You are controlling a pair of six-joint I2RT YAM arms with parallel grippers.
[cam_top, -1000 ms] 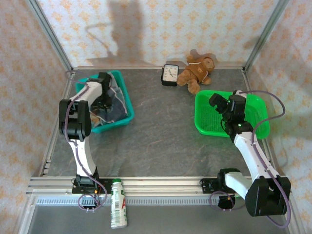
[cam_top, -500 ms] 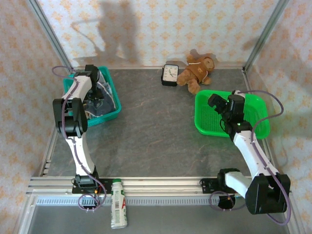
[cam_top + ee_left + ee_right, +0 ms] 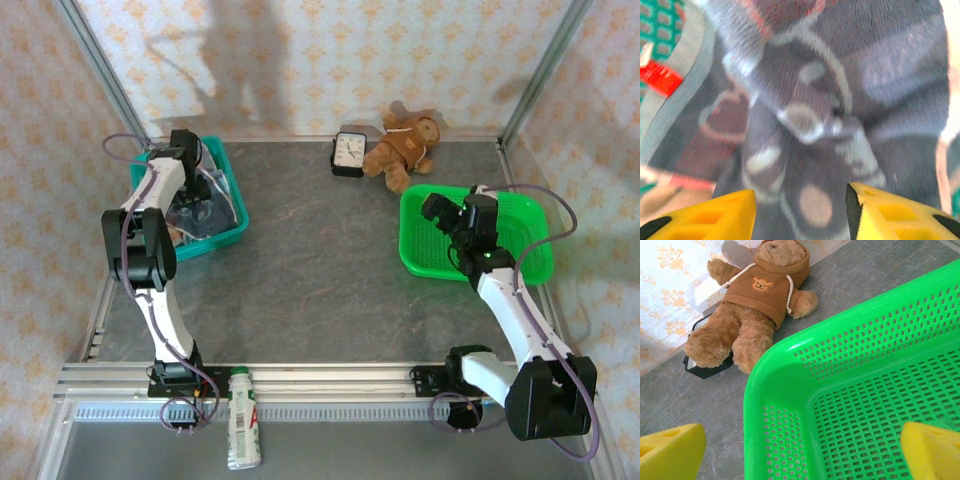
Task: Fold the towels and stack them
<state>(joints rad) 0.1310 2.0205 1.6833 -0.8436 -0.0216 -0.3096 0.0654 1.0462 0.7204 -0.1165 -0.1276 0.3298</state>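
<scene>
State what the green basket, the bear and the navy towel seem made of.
Green basket: moulded plastic, slightly glossy, going by its smooth rim and regular holes.
Bear: brown plush with a fuzzy pile; the hoodie is perhaps fleece.
Navy towel: thin woven cloth, matte; thread ribbing shows, though the view is blurred.

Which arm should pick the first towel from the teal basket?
Left. The left gripper hangs directly over the navy towel in the teal basket; the right gripper is open above the green basket, across the table.
</scene>
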